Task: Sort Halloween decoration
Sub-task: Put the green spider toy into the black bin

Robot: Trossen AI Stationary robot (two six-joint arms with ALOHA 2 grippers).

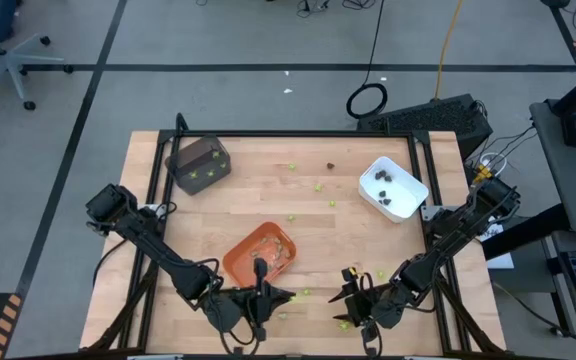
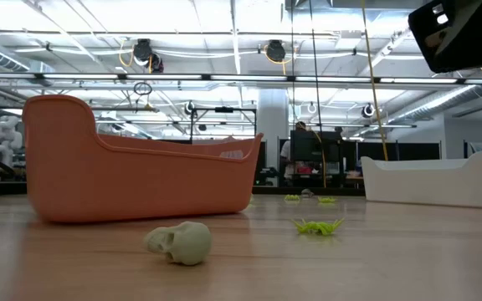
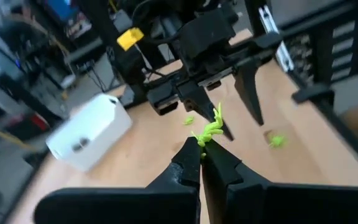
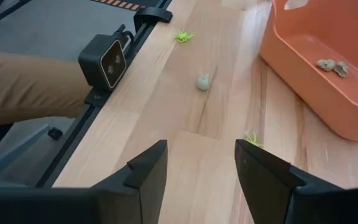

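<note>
wooden table (image 1: 318,215) | orange tray (image 1: 260,252) | white tray (image 1: 392,187) | dark grey tray (image 1: 199,165) | scattered decoration pieces (image 1: 318,186)

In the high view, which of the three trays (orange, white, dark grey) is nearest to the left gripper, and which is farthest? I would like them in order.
From the left gripper, at the table's near edge:
1. Orange tray, directly beside it, mid-table.
2. Dark grey tray, at the far left corner.
3. White tray, at the far right side.
</note>
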